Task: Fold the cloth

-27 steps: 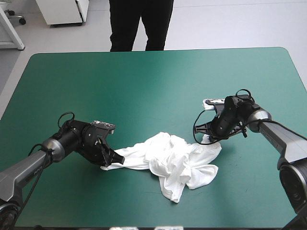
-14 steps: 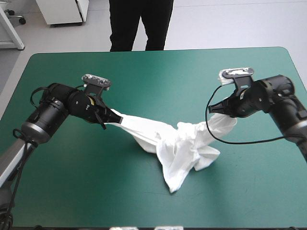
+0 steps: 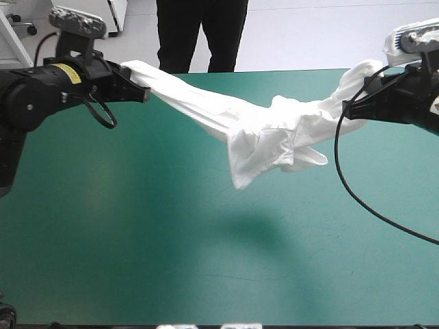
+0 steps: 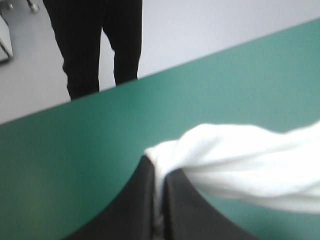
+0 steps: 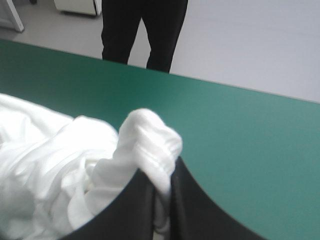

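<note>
The counter (image 3: 137, 240) no longer bears the T-shirt (image 3: 267, 133). Earlier the T-shirt lay as a crumpled heap toward the near edge, then hung half-raised with its lowest folds on the teal-green cover. Now I have hauled it wholly into the air, and only its soft shadow (image 3: 250, 223) falls on the cover around the middle. It runs as a twisted white rope above the far half of the counter, from near the far left corner to near the far right corner, with a loose bunch sagging a little right of centre.

My left end effector (image 3: 143, 92) has risen and swung out toward the far left corner, and it is clamped all but shut on one end of the cloth. My right end effector (image 3: 359, 103) has done likewise toward the far right corner, pinched on a wad of the other end.

I judge this a lift-and-stretch to open the garment out. The middle is bunched and twisted, so no fold can begin until the T-shirt is spread and laid down flat.
</note>
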